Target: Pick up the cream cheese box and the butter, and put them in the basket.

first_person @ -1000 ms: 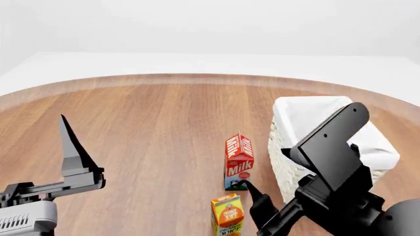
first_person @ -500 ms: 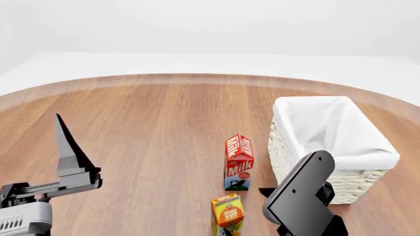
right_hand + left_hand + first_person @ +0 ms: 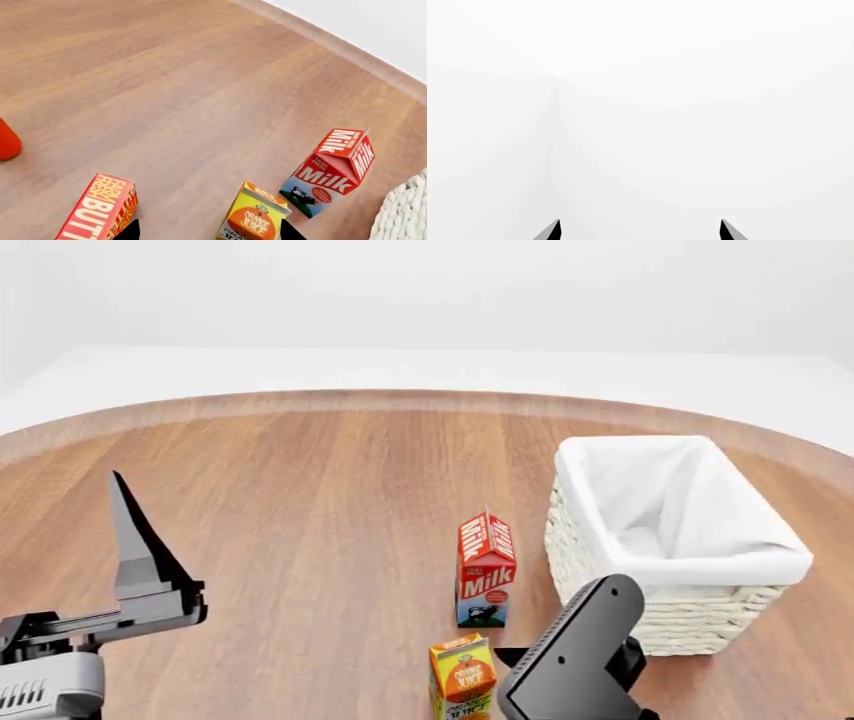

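While your right wrist camera looks down at the table, you've got three cartons lined up in front of it: one butter box lying near the frame edge, one orange juice carton beside it, and one milk carton standing just past the juice; a bit of something red pokes in well off to the side, too cropped to name; the basket sits just beside the milk, open top, nothing visible inside; the juice stands between the butter and the milk; no cream cheese box shows in any view; your right gripper shows two dark tips spread wide, holding nothing; your left gripper points at blank white, jaws wide apart too, up off the table.
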